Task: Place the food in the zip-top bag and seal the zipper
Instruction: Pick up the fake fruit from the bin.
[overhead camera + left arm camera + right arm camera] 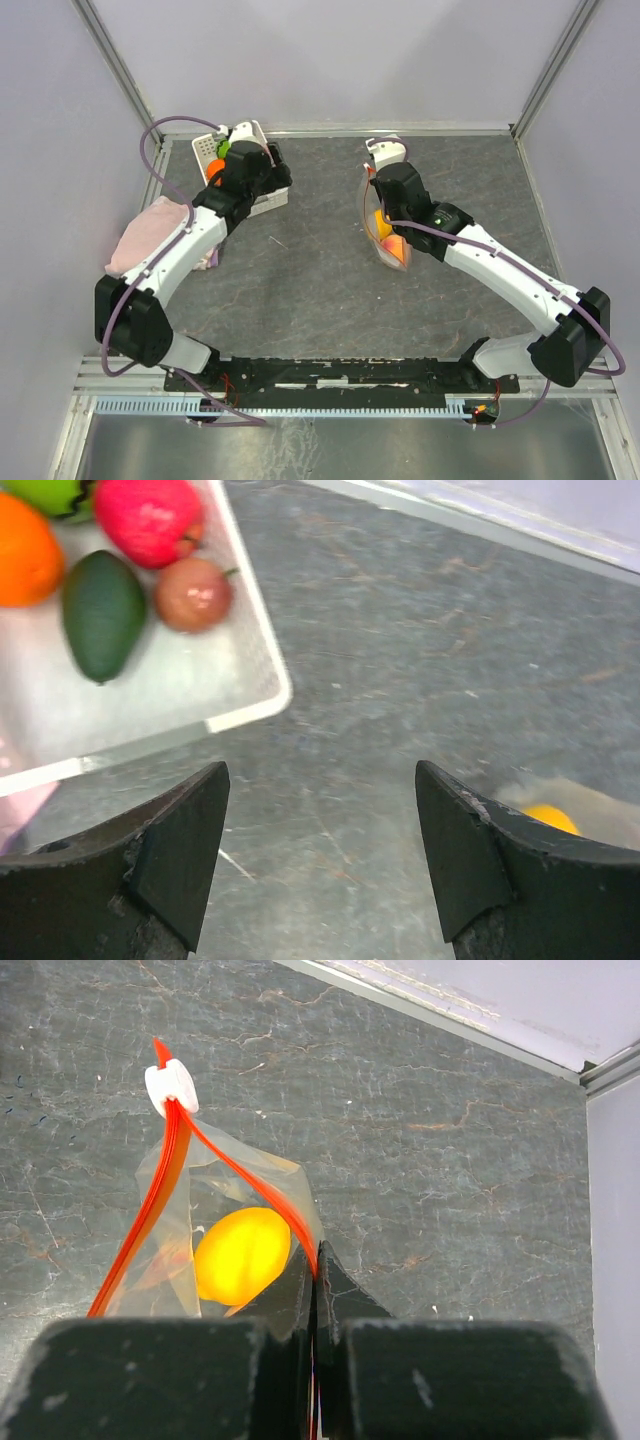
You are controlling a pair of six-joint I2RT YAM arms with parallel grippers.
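grey tabletop (450,1160); right hand (316,1290) tight on zipper (163,1185)

basket (247,130) far left, food (100,615) in it | zip-top bag (392,250) to its right, food inside | cloth (150,232) left, nearer than basket

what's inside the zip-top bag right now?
One yellow fruit and one orange-pink fruit show through the zip-top bag. The bag's lower part is in view from the top camera.

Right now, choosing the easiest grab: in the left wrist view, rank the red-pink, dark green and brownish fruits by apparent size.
1-2. red-pink fruit and dark green fruit: about alike, the first cropped at the frame's top, so unranked.
3. brownish fruit: clearly smallest.
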